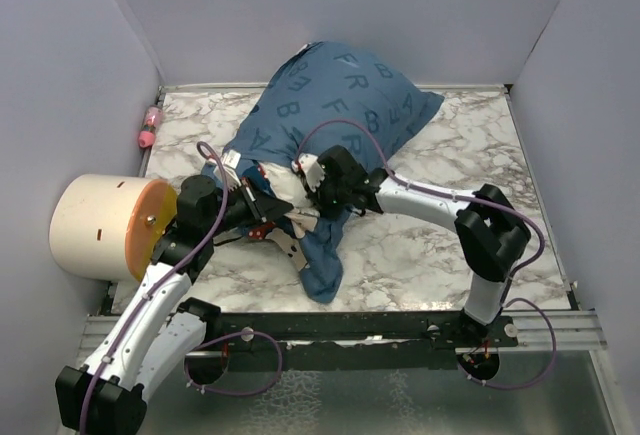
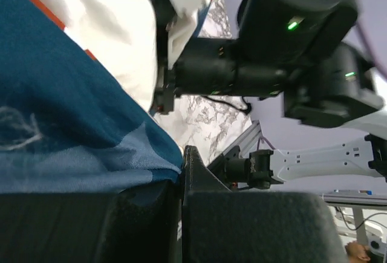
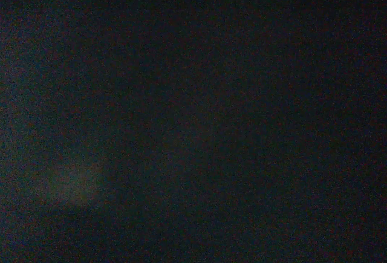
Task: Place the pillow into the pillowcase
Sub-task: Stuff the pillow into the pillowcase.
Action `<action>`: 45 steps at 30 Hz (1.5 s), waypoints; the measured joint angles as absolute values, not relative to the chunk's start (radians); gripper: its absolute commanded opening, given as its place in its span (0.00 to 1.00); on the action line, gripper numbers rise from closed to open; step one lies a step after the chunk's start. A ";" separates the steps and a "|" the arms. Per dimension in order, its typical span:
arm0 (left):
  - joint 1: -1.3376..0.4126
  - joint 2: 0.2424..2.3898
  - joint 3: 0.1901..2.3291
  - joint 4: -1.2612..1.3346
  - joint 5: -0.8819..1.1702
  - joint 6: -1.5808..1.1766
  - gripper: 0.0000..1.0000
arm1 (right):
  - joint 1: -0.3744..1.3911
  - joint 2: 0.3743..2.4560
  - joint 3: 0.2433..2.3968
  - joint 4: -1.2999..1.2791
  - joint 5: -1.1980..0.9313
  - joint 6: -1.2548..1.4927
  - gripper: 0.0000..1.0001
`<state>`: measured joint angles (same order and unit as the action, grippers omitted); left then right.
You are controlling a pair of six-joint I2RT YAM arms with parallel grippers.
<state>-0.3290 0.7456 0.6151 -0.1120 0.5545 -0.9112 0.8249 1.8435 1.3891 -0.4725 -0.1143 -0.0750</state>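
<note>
1. Pillowcase (image 1: 335,95), blue with dark letters, lies on the marble bench (image 1: 450,245). It is plump at the far side, and its slack end trails toward the near edge.
2. The pillow (image 2: 115,27) shows as white cloth beside the blue in the left wrist view; the case covers the rest.
3. The left gripper (image 1: 288,227) is pinched tight on a fold of the blue cloth.
4. The right gripper (image 1: 314,185) sits at the slack end, closed. Its own camera sees only dark, so I cannot tell whether it holds cloth.
5. A cream roll (image 1: 105,225) with an orange end sits at the bench's left edge, and a small pink bottle (image 1: 150,127) lies farther back.
</note>
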 measured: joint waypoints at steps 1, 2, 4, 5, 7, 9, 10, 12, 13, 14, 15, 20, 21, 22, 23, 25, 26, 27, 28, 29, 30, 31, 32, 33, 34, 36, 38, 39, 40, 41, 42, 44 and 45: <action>-0.329 0.744 0.615 -0.122 0.553 -0.920 0.00 | 0.825 1.839 1.304 -0.393 -0.156 -0.072 0.14; -0.333 0.742 0.617 -0.144 0.552 -0.931 0.00 | 0.826 1.829 1.230 -0.319 -0.198 -0.068 0.16; -0.341 0.741 0.629 -0.192 0.547 -0.939 0.00 | 0.829 1.803 1.143 -0.214 -0.257 -0.063 0.23; -0.345 0.741 0.641 -0.211 0.540 -0.937 0.00 | 0.829 1.778 1.101 -0.166 -0.298 -0.061 0.26; -0.350 0.741 0.669 -0.239 0.519 -0.924 0.20 | 0.829 1.737 1.059 -0.119 -0.355 -0.053 0.35; -0.350 0.740 0.683 -0.253 0.495 -0.899 0.43 | 0.829 1.706 1.050 -0.118 -0.393 -0.046 0.45; -0.349 0.740 0.687 -0.249 0.486 -0.891 0.51 | 0.828 1.685 1.050 -0.144 -0.416 -0.039 0.49; -0.348 0.738 0.701 -0.233 0.471 -0.867 0.62 | 0.829 1.652 1.058 -0.218 -0.450 -0.032 0.55; -0.348 0.730 0.707 -0.234 0.461 -0.853 0.65 | 0.834 1.641 1.069 -0.244 -0.459 -0.032 0.57; -0.348 0.716 0.707 -0.242 0.453 -0.841 0.65 | 0.840 1.628 1.085 -0.270 -0.465 -0.033 0.59; -0.348 0.699 0.707 -0.259 0.444 -0.831 0.66 | 0.841 1.609 1.111 -0.305 -0.466 -0.035 0.60; -0.348 0.569 0.754 -0.435 0.399 -0.766 0.45 | 0.831 1.458 1.202 -0.371 -0.482 -0.054 0.69; -0.348 0.551 0.769 -0.466 0.395 -0.757 0.42 | 0.829 1.425 1.217 -0.368 -0.495 -0.060 0.72; -0.348 0.533 0.783 -0.490 0.393 -0.747 0.41 | 0.827 1.401 1.229 -0.363 -0.505 -0.065 0.74; -0.348 0.523 0.794 -0.514 0.391 -0.733 0.40 | 0.826 1.364 1.247 -0.350 -0.529 -0.073 0.75; -0.348 0.523 0.797 -0.555 0.380 -0.713 0.40 | 0.826 1.332 1.276 -0.318 -0.556 -0.085 0.75; -0.348 0.530 0.795 -0.579 0.372 -0.704 0.40 | 0.826 1.329 1.295 -0.306 -0.562 -0.093 0.75; -0.348 0.542 0.792 -0.602 0.364 -0.696 0.41 | 0.826 1.331 1.302 -0.293 -0.564 -0.103 0.75; -0.348 0.555 0.786 -0.617 0.352 -0.687 0.42 | 0.827 1.350 1.335 -0.288 -0.563 -0.110 0.75; -0.348 0.566 0.779 -0.621 0.347 -0.682 0.45 | 0.828 1.380 1.365 -0.298 -0.550 -0.119 0.75; -0.348 0.576 0.770 -0.622 0.343 -0.677 0.49 | 0.830 1.419 1.403 -0.299 -0.526 -0.130 0.75; -0.348 0.587 0.760 -0.621 0.341 -0.675 0.53 | 0.831 1.471 1.444 -0.298 -0.495 -0.139 0.75; -0.348 0.598 0.746 -0.614 0.339 -0.673 0.56 | 0.832 1.536 1.484 -0.297 -0.453 -0.152 0.75; -0.348 0.610 0.735 -0.607 0.338 -0.673 0.59 | 0.832 1.587 1.506 -0.297 -0.421 -0.159 0.74; -0.348 0.625 0.723 -0.589 0.338 -0.675 0.60 | 0.831 1.647 1.520 -0.299 -0.377 -0.166 0.71; -0.348 0.651 0.709 -0.545 0.339 -0.683 0.63 | 0.831 1.738 1.521 -0.302 -0.313 -0.172 0.60; -0.348 0.688 0.699 -0.487 0.337 -0.690 0.63 | 0.831 1.818 1.520 -0.295 -0.262 -0.175 0.46; -0.348 0.707 0.696 -0.461 0.330 -0.692 0.63 | 0.831 1.840 1.520 -0.289 -0.243 -0.171 0.40; -0.348 0.723 0.693 -0.441 0.320 -0.692 0.63 | 0.831 1.853 1.520 -0.279 -0.225 -0.167 0.35; -0.348 0.738 0.690 -0.426 0.309 -0.690 0.61 | 0.835 1.857 1.518 -0.265 -0.213 -0.163 0.30; -0.348 0.757 0.683 -0.408 0.295 -0.686 0.57 | 0.836 1.857 1.516 -0.253 -0.205 -0.154 0.26; -0.348 0.795 0.660 -0.378 0.268 -0.677 0.42 | 0.836 1.848 1.493 -0.207 -0.195 -0.134 0.17; -0.348 0.812 0.650 -0.371 0.260 -0.674 0.34 | 0.836 1.845 1.480 -0.192 -0.192 -0.125 0.12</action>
<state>-0.3481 0.8120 0.6498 -0.3706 0.2600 -0.6743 0.8356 1.8450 1.4799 -0.1917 -0.1921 -0.1246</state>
